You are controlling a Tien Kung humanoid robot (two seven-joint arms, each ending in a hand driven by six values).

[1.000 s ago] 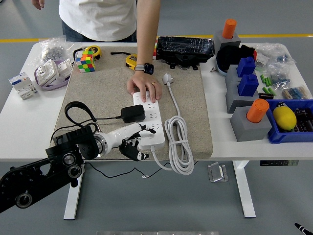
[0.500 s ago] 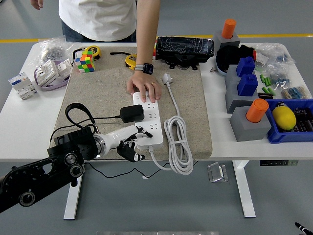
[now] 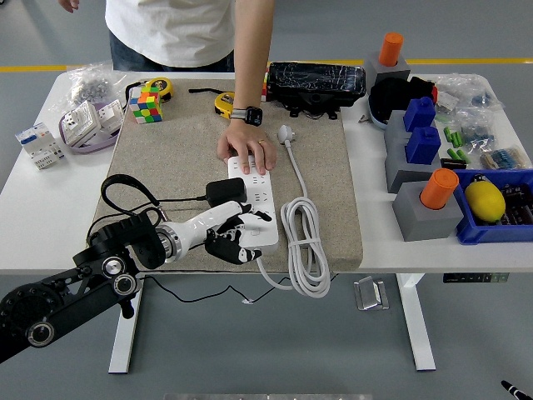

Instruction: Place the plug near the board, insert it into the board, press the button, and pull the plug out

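The plug point(image 3: 226, 192) is sitting in the board point(image 3: 252, 204), just beyond the left hand point(image 3: 226, 236), whose fingers are curling loosely over the board's near end, grasping nothing. A person's hand point(image 3: 246, 149) is pressing the board's far end onto the mat point(image 3: 166, 162). A blue bin point(image 3: 485, 233) is holding a lemon point(image 3: 484, 200).

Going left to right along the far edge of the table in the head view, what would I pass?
Bag of small parts → Rubik's cube → yellow tape measure → black case → orange cylinder on a grey block → clear bags.
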